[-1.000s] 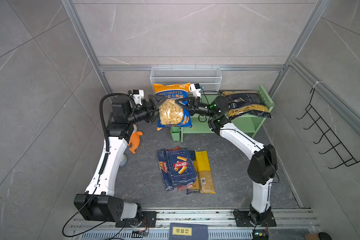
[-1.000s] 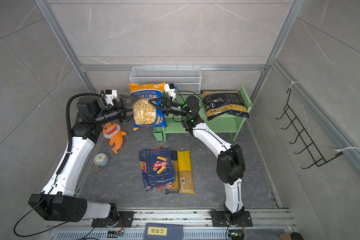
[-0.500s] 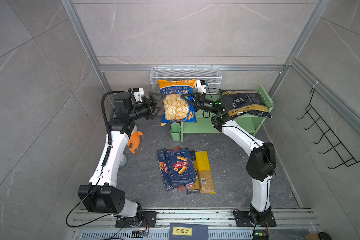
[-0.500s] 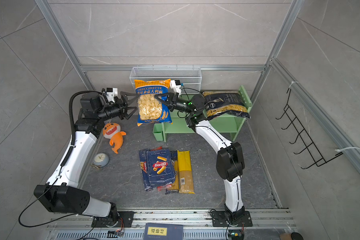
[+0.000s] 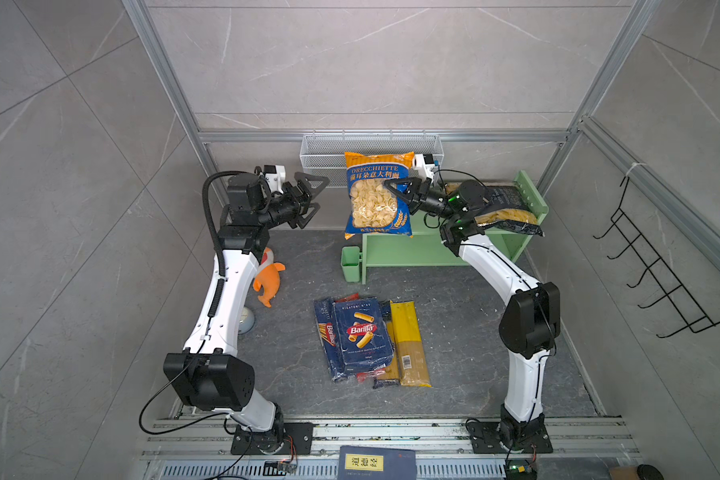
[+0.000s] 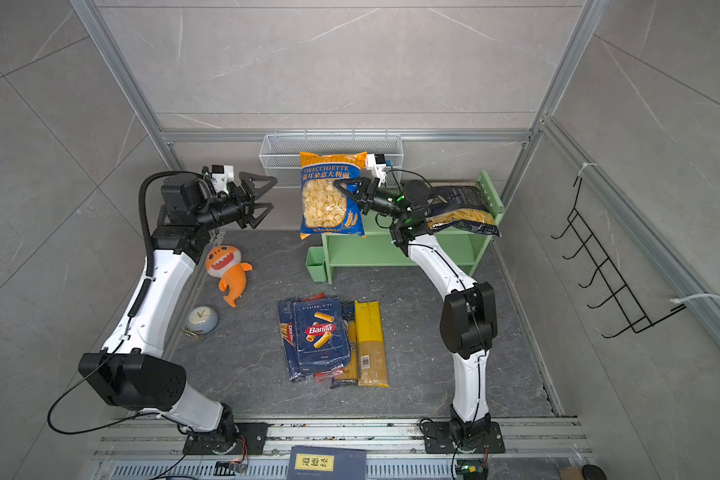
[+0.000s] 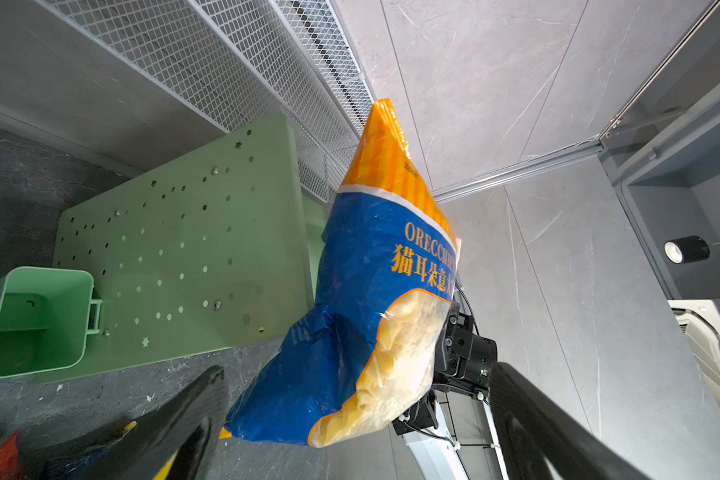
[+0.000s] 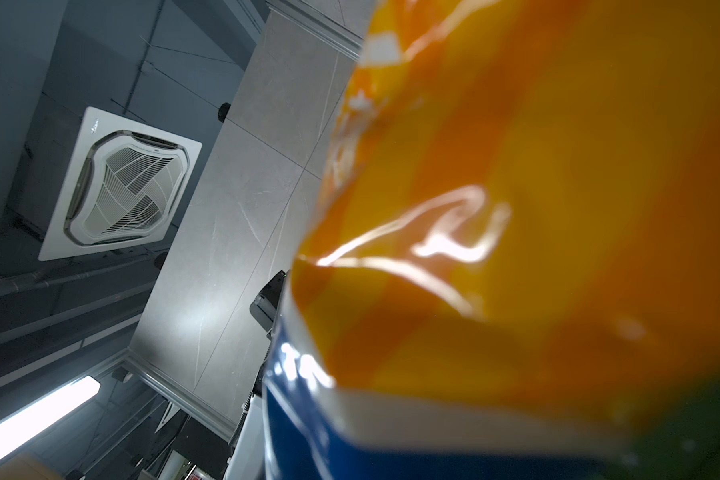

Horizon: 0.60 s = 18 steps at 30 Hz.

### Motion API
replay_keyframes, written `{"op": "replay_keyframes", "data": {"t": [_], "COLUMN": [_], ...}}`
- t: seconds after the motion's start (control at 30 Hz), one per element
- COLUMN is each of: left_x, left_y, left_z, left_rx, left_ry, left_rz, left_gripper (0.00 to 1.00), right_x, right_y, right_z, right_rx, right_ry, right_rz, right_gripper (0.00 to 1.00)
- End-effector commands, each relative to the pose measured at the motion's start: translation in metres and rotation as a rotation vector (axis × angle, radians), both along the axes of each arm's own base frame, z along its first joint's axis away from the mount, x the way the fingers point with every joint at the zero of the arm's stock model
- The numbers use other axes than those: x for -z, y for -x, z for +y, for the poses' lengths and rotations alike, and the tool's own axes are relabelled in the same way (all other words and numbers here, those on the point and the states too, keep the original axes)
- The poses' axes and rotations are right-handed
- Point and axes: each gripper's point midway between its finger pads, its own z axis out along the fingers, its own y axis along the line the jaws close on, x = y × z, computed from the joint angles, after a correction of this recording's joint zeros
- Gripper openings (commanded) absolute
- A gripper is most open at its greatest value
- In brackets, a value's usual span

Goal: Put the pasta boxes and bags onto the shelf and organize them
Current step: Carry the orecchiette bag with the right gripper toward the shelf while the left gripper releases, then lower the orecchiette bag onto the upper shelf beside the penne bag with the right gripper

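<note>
The orange-and-blue orecchiette bag [image 5: 375, 199] [image 6: 329, 199] hangs upright in the air over the left end of the mint-green shelf [image 5: 408, 249] [image 6: 362, 249]. My right gripper [image 5: 395, 191] [image 6: 346, 187] is shut on the bag's right edge; the bag [image 8: 516, 249] fills the right wrist view. My left gripper [image 5: 314, 193] [image 6: 267, 193] [image 7: 358, 415] stands open to the left of the bag [image 7: 371, 311], apart from it. The black-and-clear penne bag [image 5: 504, 212] lies on the shelf's top tier, right end. On the floor lie the rigatoni box [image 5: 362, 332], a Barilla spaghetti pack [image 5: 324, 332] and a yellow spaghetti pack [image 5: 408, 340].
A small green cup [image 5: 350, 264] [image 7: 30, 320] hangs on the shelf's left panel [image 7: 184, 249]. A white wire mesh basket [image 5: 325, 153] is on the back wall behind the bag. An orange plush toy [image 6: 229, 270] and a clock [image 6: 201, 319] lie at left; a black hook rack [image 5: 657, 266] hangs at right.
My left gripper has stayed at the left, and the bag has moved away from it. My right gripper has carried the bag to the right, toward the shelf.
</note>
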Motion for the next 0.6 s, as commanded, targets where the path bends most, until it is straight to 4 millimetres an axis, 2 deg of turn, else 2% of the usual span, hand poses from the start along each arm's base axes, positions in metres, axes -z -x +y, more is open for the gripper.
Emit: {"op": "replay_keyframes", "data": {"t": [0.0,0.33,0.57], "left_x": [-0.023,-0.022,-0.022], "left_y": [0.004,0.004,0.006], "left_z": [-0.002,-0.005,-0.007], "left_rx": [0.031,0.060,0.077], "left_ry": [-0.003,0.002,-0.003], "left_rz": [-0.082,-0.093,-0.103], "left_gripper": [1.00,1.00,1.00], "right_x": [-0.064,-0.061,-0.054], "right_y": [0.030,0.007,-0.004], "right_z": [-0.025,-0.064,-0.073], "right_rx": [0.074,0.204,0.242], "right_ry": [-0.011,0.081,0.096], "right_rz": [-0.207,-0.198,-0.181], "right_gripper": [0.00,0.00,0.00]}}
